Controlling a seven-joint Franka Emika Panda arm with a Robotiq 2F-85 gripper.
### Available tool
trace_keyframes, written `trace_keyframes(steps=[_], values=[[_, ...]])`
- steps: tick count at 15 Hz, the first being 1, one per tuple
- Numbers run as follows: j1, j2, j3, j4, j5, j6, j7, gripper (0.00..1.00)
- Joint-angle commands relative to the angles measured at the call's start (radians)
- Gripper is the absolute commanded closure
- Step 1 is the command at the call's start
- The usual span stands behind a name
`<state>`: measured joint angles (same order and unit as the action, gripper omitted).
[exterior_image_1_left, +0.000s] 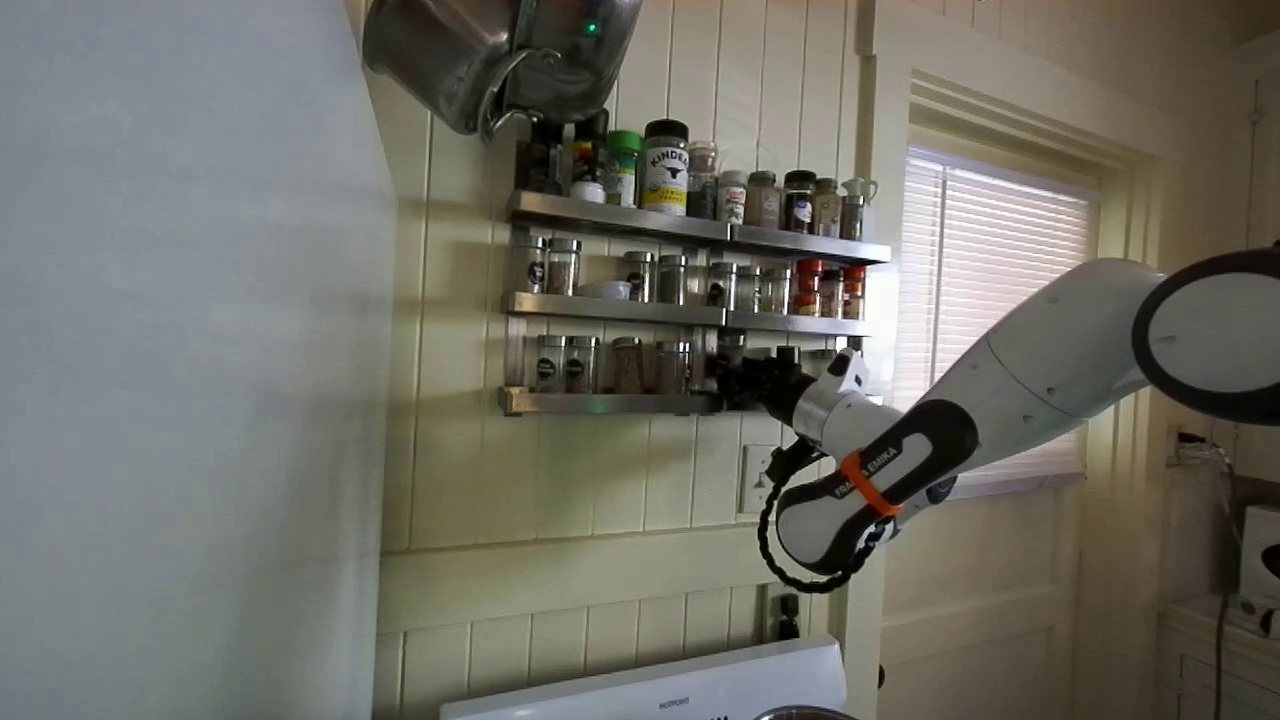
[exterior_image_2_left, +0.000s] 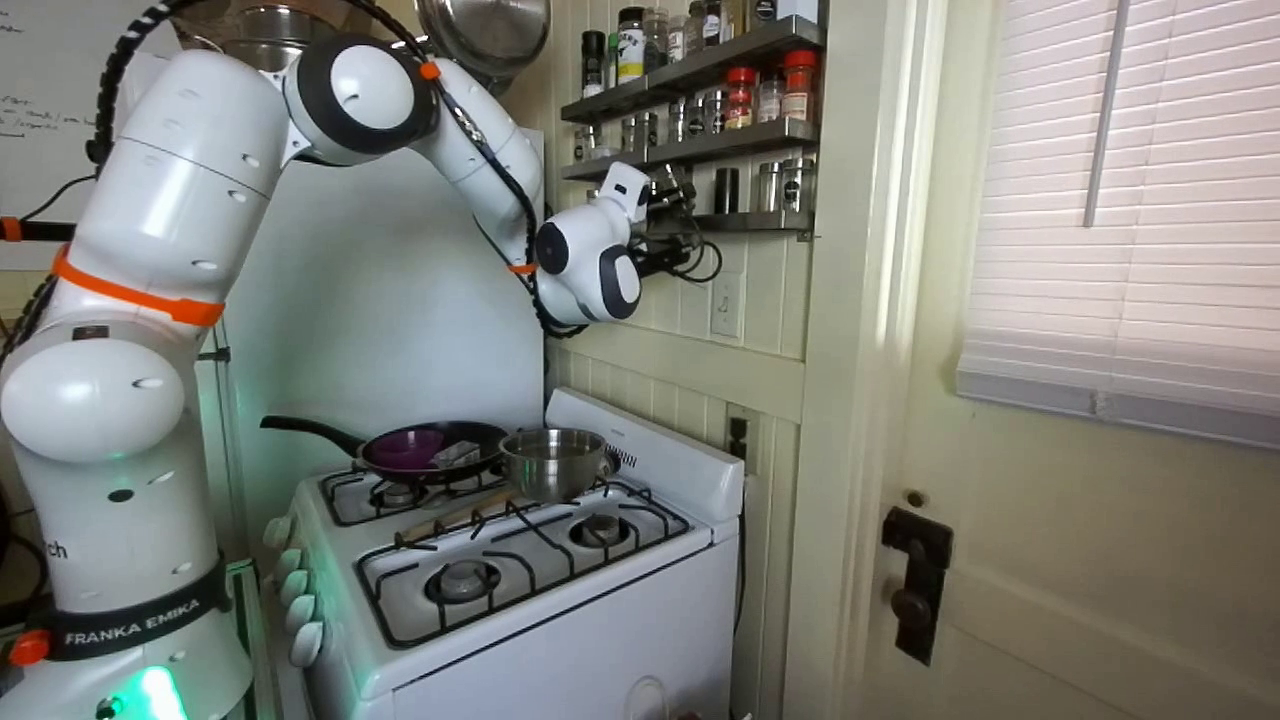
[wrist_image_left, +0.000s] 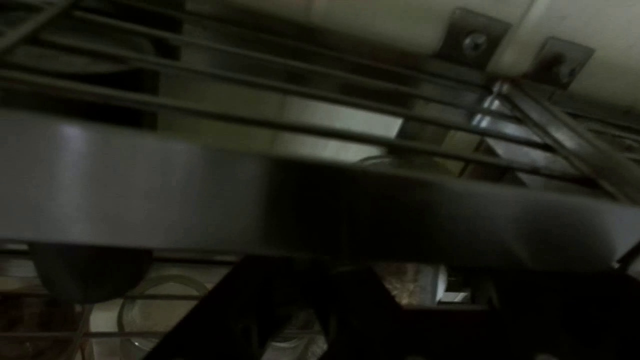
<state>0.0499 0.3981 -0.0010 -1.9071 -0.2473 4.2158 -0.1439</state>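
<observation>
My black gripper (exterior_image_1_left: 722, 378) (exterior_image_2_left: 685, 225) reaches to the lowest metal shelf (exterior_image_1_left: 600, 403) of a wall spice rack in both exterior views. In the wrist view the dark gripper (wrist_image_left: 306, 270) comes up from the bottom, its jaws about half open against the shelf's front bar (wrist_image_left: 150, 190). Something most likely sits between the fingertips, though shadow hides what it is. A silver-lidded jar (exterior_image_1_left: 732, 346) stands just behind the gripper, and a black jar (exterior_image_2_left: 726, 190) is beside it on that shelf. Below the bar, a round glass jar (wrist_image_left: 162, 300) and a jar with brownish contents (wrist_image_left: 404, 282) show dimly.
Two more shelves hold several spice bottles, such as a white-labelled bottle (exterior_image_1_left: 665, 170) and a red-capped jar (exterior_image_2_left: 798, 85). Metal pots (exterior_image_1_left: 450, 60) hang above left. Below stands a white stove (exterior_image_2_left: 550, 640) with a black frying pan (exterior_image_2_left: 390, 470) and steel pot (exterior_image_2_left: 553, 470).
</observation>
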Motion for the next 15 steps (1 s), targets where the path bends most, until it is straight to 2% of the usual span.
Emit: trace_keyframes(steps=[1, 2, 3, 15], values=[[-0.002, 0.022, -0.007, 0.018, 0.006, 0.017, -0.018, 0.77], [-0.003, 0.016, -0.007, 0.005, 0.005, 0.017, -0.013, 0.77], [-0.002, 0.002, -0.003, 0.007, 0.0, -0.003, 0.0, 0.52], [-0.002, 0.002, -0.004, 0.007, 0.0, -0.003, 0.0, 0.52]])
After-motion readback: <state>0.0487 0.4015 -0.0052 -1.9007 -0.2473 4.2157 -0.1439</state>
